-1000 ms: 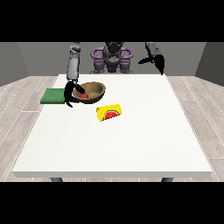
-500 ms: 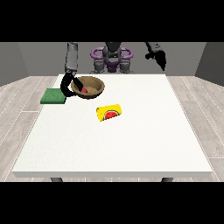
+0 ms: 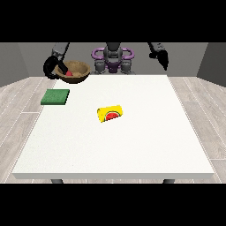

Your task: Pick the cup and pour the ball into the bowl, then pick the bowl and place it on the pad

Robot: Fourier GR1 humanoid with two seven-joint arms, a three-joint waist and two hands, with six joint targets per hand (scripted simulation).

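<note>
Hand at the view's left [image 3: 52,67] gripped the brown wooden bowl [image 3: 76,71], red ball [image 3: 69,72] inside, raised above the white table's [image 3: 114,145] far-left corner, presumably for carrying to the green square pad [image 3: 55,96] beneath; yellow cup [image 3: 110,113] lay mid-table; other hand's [image 3: 161,58] fingers unreadable.

The cup [image 3: 110,113] is lying on its side near the middle of the table [image 3: 132,145], blocking the central lane. The pad [image 3: 55,96] is sitting at the table's left edge with nothing on it. The bowl [image 3: 76,71] is hanging above the far left corner, held in the hand at the view's left [image 3: 53,67]. The right half and the near half of the table are offering open passage.
</note>
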